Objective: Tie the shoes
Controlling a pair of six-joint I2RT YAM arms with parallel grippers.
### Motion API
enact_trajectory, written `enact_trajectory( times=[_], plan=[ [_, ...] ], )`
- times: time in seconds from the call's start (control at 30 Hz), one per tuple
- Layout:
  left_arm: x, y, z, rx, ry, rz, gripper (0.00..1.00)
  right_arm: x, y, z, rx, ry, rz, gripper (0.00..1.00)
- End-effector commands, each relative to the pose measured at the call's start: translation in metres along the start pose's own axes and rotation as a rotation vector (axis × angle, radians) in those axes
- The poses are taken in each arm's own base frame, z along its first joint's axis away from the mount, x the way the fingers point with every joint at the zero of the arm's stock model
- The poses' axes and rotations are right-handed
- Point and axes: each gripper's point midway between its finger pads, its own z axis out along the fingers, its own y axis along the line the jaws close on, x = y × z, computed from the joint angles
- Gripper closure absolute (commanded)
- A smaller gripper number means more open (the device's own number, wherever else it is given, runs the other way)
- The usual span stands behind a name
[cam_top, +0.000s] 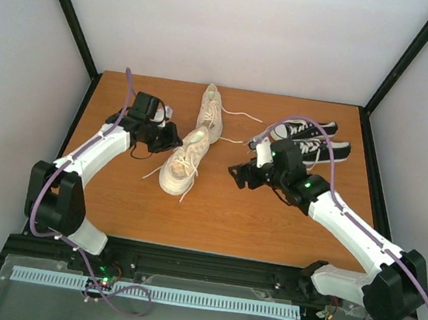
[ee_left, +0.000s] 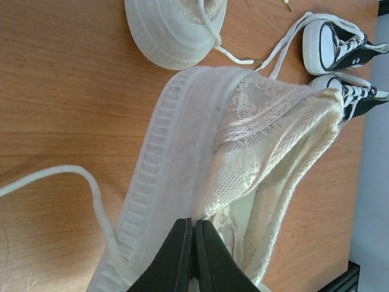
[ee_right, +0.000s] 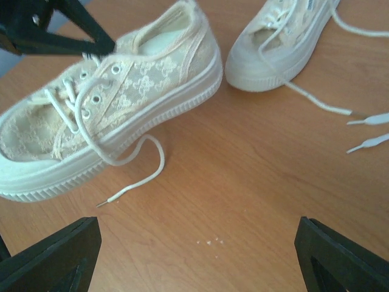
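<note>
Above the wooden table (cam_top: 229,224), at ten o'clock of the near shoe (cam_top: 182,162), the left gripper (cam_top: 170,137) is holding on with its fingers pressed together, tips against the lacy upper at its top edge, by the shoe's opening. Whether a lace or a fold of fabric is being pinched there cannot be told. Pulling from this spot is likely to be moving or tipping the light shoe rather than drawing a lace, since nothing is holding it down. At six o'clock of that shoe, a loose lace (ee_right: 130,182) is dangling over the wood; a tug on that one end could be sliding it out through the eyelets. At three o'clock, the right gripper (cam_top: 237,175) is hovering with jaws spread wide and gripping nothing. Coming down for so thin a lace, it risks closing on bare wood or nudging the shoe aside. Laces from the far shoe (cam_top: 210,113) are trailing toward the black sneakers (cam_top: 310,141) at two o'clock and could be snagging there. The left gripper is holding the near shoe up off the table, the far one sitting on the wood at twelve o'clock of the near one, their ends close beside each other. They are showing cream, flower-patterned fabric, ribbed pale rubber soles, small ringed eyelets and long white laces lying fully untied.
</note>
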Motion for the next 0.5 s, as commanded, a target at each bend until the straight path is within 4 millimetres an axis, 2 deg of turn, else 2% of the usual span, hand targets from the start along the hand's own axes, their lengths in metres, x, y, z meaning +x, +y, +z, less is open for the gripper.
enact_trajectory(
  times=[0.0,0.1,0.27,0.33,0.47],
  plan=[
    [-0.027,-0.036,-0.023,0.087,-0.106,0.026,0.99,0.043,0.01,0.032,0.038,0.067,0.043,0.1],
    [-0.027,-0.03,-0.019,0.07,-0.107,0.029,0.99,0.067,0.032,0.068,-0.005,0.087,-0.003,0.09],
    [-0.02,-0.014,-0.001,0.06,-0.076,-0.035,0.99,0.076,0.043,0.121,0.045,0.1,-0.046,0.1],
    [-0.025,-0.012,-0.004,0.056,-0.094,-0.042,0.99,0.074,0.048,0.136,0.072,0.089,-0.042,0.11],
    [-0.053,-0.005,-0.018,0.053,-0.196,-0.03,0.99,0.079,0.052,0.163,0.129,0.081,-0.051,0.11]
  ],
)
